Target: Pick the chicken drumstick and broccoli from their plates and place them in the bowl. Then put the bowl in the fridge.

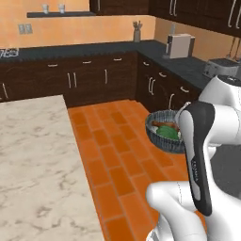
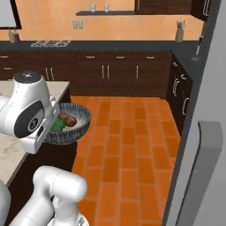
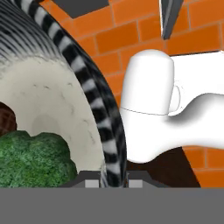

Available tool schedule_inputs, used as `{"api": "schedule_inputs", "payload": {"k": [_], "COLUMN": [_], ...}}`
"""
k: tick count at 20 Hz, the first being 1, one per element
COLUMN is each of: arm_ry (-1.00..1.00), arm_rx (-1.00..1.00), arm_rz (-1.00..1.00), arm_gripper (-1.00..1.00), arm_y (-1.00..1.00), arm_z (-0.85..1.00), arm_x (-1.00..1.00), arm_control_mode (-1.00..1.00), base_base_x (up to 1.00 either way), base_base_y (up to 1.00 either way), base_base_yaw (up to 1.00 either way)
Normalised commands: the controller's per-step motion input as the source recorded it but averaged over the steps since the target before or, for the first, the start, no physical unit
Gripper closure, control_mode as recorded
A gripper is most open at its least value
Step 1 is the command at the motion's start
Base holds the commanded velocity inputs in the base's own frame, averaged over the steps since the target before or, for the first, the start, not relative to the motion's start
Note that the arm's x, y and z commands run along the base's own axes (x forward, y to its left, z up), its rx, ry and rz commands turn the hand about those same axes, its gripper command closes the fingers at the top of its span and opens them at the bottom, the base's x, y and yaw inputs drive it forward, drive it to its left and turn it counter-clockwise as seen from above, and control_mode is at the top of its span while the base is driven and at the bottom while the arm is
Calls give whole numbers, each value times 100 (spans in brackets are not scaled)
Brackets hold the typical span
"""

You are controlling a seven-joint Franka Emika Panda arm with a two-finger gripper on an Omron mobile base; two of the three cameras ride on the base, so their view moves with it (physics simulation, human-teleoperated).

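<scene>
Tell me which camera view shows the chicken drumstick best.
The right base view: the chicken drumstick lies reddish-brown in the bowl, unobstructed. The left base view shows it small beside the broccoli. The hand view catches a dark sliver at the edge.

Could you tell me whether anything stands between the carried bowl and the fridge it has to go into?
The bowl, with the chicken drumstick and broccoli inside, hangs over bare orange floor. Toward the fridge at the right, no object stands on that floor. The grey panel with the handle faces the robot; whether the shelves are reachable cannot be told.
</scene>
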Motion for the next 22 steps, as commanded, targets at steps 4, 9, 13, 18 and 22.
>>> {"api": "schedule_inputs", "payload": {"k": [4,9,13,18,22], "arm_ry": [0,0,0,0,0], "arm_rx": [0,0,0,0,0], "arm_rz": [0,0,0,0,0], "arm_gripper": [100,100,100,100,100], "arm_y": [0,0,0,0,0], "arm_z": [0,0,0,0,0], "arm_x": [0,0,0,0,0], "arm_control_mode": [100,100,100,100,100], "base_base_x": [87,74,59,37,25], "base_base_y": [-4,-3,2,0,29], "base_base_yaw": [7,4,-14,-50,-90]}}
